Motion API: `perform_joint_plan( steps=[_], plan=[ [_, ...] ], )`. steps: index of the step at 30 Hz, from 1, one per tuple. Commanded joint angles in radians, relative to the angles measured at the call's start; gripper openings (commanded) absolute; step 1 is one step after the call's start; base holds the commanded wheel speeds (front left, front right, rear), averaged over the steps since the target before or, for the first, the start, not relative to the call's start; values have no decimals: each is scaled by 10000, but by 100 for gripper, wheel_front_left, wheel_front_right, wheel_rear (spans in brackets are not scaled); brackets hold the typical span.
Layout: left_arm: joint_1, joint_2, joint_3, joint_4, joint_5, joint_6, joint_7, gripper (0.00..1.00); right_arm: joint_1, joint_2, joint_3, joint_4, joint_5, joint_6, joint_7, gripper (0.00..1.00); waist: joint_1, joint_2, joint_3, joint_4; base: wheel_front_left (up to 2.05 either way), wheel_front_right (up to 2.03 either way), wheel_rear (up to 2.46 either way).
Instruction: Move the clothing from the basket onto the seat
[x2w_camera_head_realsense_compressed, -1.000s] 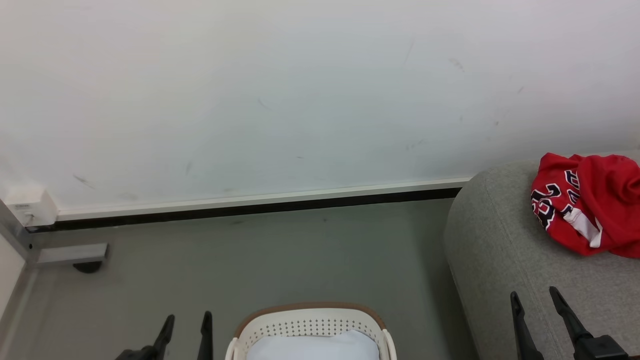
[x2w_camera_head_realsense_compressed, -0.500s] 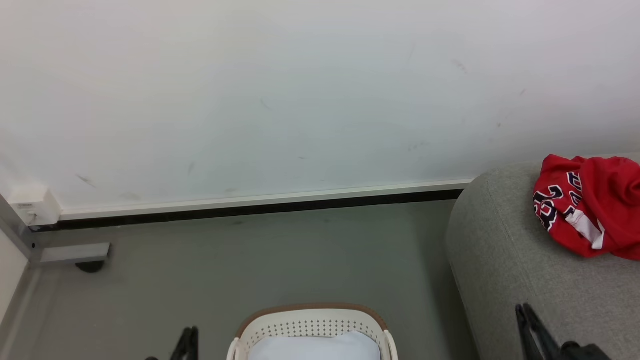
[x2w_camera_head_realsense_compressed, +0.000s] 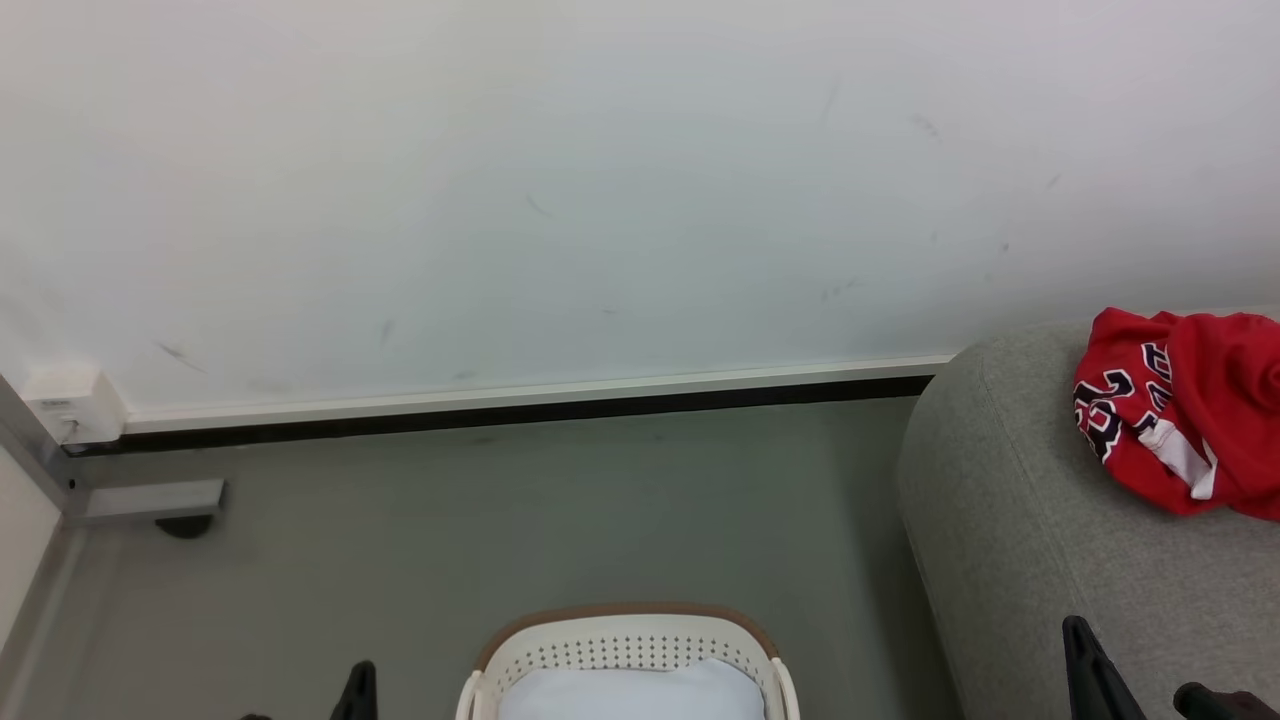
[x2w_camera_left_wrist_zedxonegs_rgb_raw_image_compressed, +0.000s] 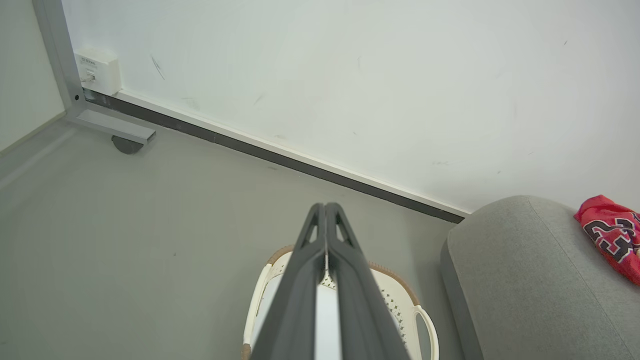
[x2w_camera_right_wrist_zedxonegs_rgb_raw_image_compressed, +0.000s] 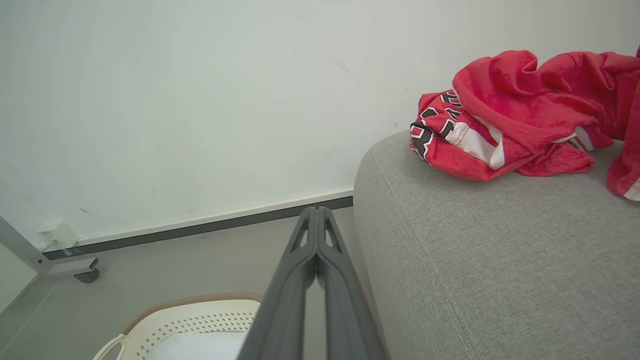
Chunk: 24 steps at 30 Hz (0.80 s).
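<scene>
The clothing (x2w_camera_head_realsense_compressed: 1190, 410), a crumpled red jersey with black number print, lies on the grey seat (x2w_camera_head_realsense_compressed: 1000, 500) at the right, near the wall. It also shows in the left wrist view (x2w_camera_left_wrist_zedxonegs_rgb_raw_image_compressed: 612, 235) and the right wrist view (x2w_camera_right_wrist_zedxonegs_rgb_raw_image_compressed: 520, 115). The cream basket (x2w_camera_head_realsense_compressed: 625, 612) with a brown rim stands on the floor at bottom centre, with a pale white sheet (x2w_camera_head_realsense_compressed: 625, 695) inside. My left gripper (x2w_camera_head_realsense_compressed: 362, 668) is low and left of the basket, shut and empty (x2w_camera_left_wrist_zedxonegs_rgb_raw_image_compressed: 325, 205). My right gripper (x2w_camera_head_realsense_compressed: 1075, 625) is over the seat's front, shut on nothing (x2w_camera_right_wrist_zedxonegs_rgb_raw_image_compressed: 316, 209).
A white wall with a dark baseboard (x2w_camera_head_realsense_compressed: 500, 415) runs behind. A metal frame foot on a caster (x2w_camera_head_realsense_compressed: 150, 497) and a white socket box (x2w_camera_head_realsense_compressed: 65, 405) sit at the far left. Grey floor (x2w_camera_head_realsense_compressed: 550, 520) lies between basket, wall and seat.
Both grippers have gone from open to shut and have dropped lower in the head view. The jersey, basket and seat stay put; the picture has shifted slightly.
</scene>
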Motion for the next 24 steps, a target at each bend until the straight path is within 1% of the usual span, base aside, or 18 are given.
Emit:
perform_joint_plan(
  steps=[1,12,24],
  plan=[
    [-284,19,115,-212,-512,-63,114,0,-291,-69,-80,-245,591,-3,121,0,0,0,9,10,0,0,0],
    [-461,-28,384,-341,-2223,-247,574,0,-412,-83,-211,-393,2552,-5,581,0,0,0,62,68,0,0,0],
    [-642,-74,652,-455,-3866,-425,1027,0,-547,-98,-358,-524,4432,-7,1035,0,0,0,119,130,0,0,0]
  ],
)
